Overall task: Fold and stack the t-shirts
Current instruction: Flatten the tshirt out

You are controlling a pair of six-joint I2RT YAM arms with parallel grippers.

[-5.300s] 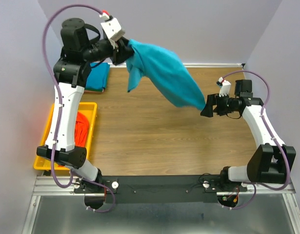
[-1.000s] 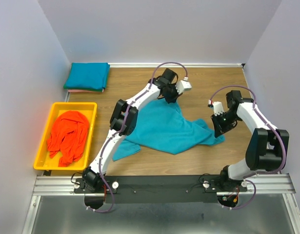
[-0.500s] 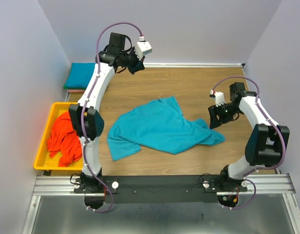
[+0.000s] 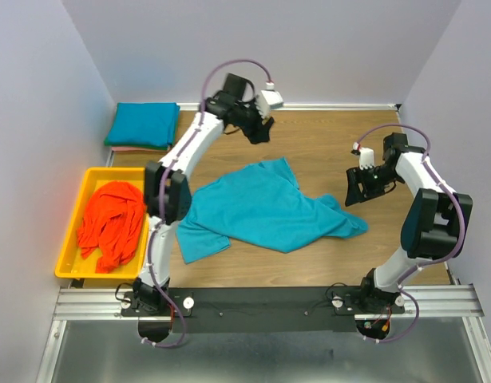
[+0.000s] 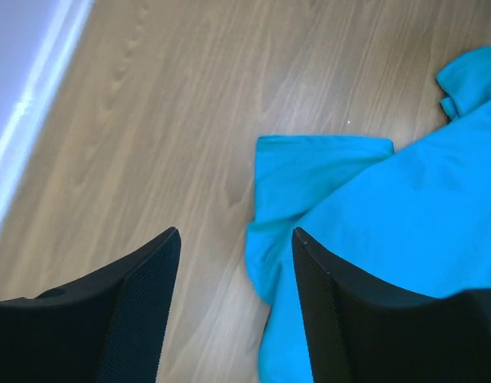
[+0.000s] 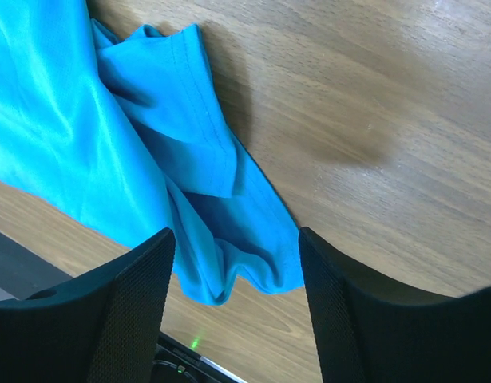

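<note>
Top external, left claw (image 4: pixel 258 134) outstretched, jaws apart

Two teal t-shirts (image 4: pixel 261 209); one orange-red heap (image 4: pixel 111 225); one yellow tray (image 4: pixel 121 171).

High overview; wrist cameras look down closely, sharing the spread t-shirt (image 4: pixel 261 209)
</note>
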